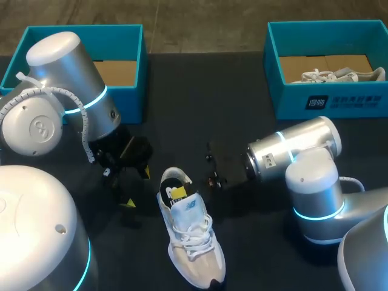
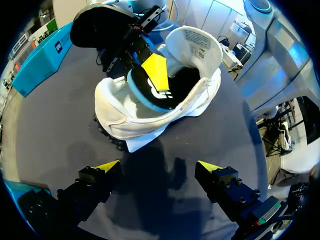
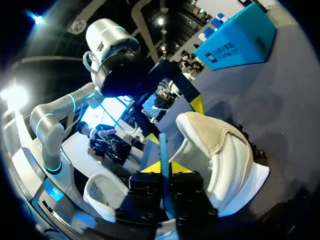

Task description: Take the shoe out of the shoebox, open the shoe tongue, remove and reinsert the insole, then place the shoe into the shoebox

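Shoe [image 2: 150, 117] ahead of left claw [image 2: 157, 166], apart — right claw [image 3: 165, 169] pinching insole [image 2: 159, 89]

Ahead of the left hand [image 2: 157, 166], the shoe [image 2: 150, 122] looks like soft white cloth with a smooth padded collar. Its insole [image 2: 155, 97] is matt foam, and the desk [image 2: 50, 150] is dark and matt.

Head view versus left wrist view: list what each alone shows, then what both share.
Head only: a second shoe in the right shoebox, and the laces of the white shoe. Left wrist only: the label inside the lifted tongue, and the blue edge of the insole. Both: the white shoe with the insole sticking out, and my left fingers, apart.
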